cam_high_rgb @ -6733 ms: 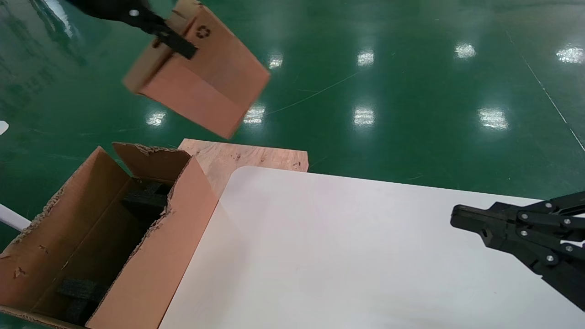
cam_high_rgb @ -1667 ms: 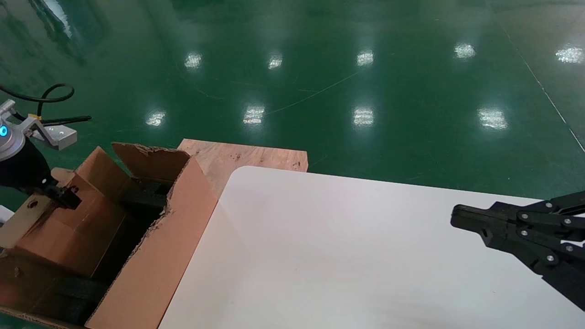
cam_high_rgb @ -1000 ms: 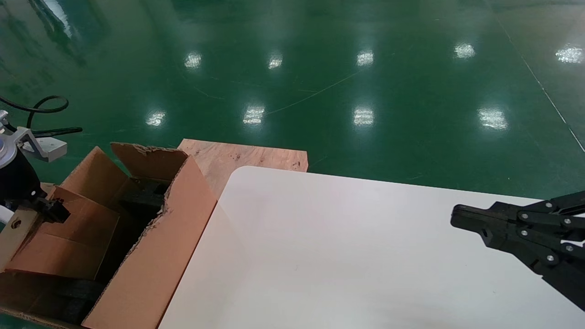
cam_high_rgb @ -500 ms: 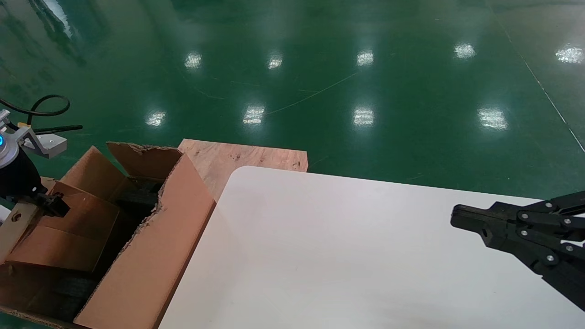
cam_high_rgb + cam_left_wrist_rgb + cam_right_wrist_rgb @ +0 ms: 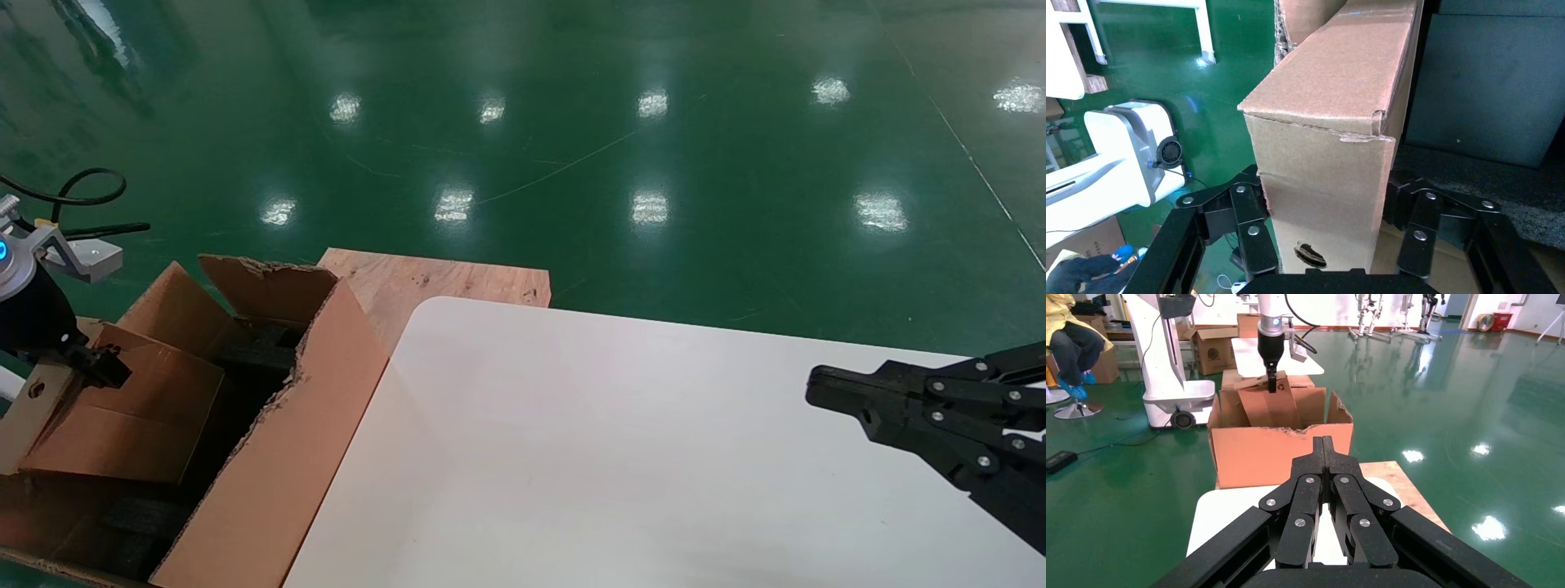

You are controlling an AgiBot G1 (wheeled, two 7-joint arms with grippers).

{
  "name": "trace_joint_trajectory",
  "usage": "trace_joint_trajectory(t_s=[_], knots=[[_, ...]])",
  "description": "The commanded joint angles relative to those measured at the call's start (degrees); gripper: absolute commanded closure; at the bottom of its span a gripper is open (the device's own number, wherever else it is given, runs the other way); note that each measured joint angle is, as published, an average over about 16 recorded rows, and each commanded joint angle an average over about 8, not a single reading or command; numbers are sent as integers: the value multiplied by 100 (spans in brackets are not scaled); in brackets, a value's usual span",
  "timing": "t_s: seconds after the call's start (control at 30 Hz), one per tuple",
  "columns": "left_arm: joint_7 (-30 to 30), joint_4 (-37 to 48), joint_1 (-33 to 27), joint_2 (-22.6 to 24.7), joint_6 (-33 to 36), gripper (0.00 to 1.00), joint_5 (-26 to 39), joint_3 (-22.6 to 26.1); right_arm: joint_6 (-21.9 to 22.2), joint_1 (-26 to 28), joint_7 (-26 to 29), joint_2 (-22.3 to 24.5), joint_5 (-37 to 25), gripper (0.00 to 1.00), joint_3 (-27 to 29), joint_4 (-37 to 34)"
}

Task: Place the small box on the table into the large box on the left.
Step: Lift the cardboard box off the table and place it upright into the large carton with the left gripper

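The small box [image 5: 139, 408], plain brown with a round hole, stands tilted inside the large box [image 5: 278, 457], a torn-edged carton to the left of the table [image 5: 613, 457]. My left gripper [image 5: 90, 367] is shut on the small box's upper end; in the left wrist view its fingers [image 5: 1251, 214] press both sides of the small box [image 5: 1333, 122]. Dark foam [image 5: 1493, 86] lies in the carton beside it. My right gripper [image 5: 817, 388] hovers shut and holding nothing over the table's right side. From the right wrist, the small box [image 5: 1272, 407] pokes above the large box [image 5: 1278, 453].
A bare plywood board [image 5: 441, 282] lies behind the table's far left corner, next to the carton. Glossy green floor surrounds everything. A white robot base [image 5: 1119, 165] stands on the floor beyond the carton.
The left gripper brought the small box down from high above into the large box. In the last second it has barely shifted; the carton wobbled slightly. The right arm is still.
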Motion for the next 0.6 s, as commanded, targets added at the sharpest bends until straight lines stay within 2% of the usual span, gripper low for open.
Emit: trace_joint_trajectory(t_s=[0.03,0.6], knots=[[-2,0,0,2,0,0,0,1,0,0,0,0,0,0,0,0],[-11,10,1,7,0,0,14,10,1,0,0,0,0,0,0,0]])
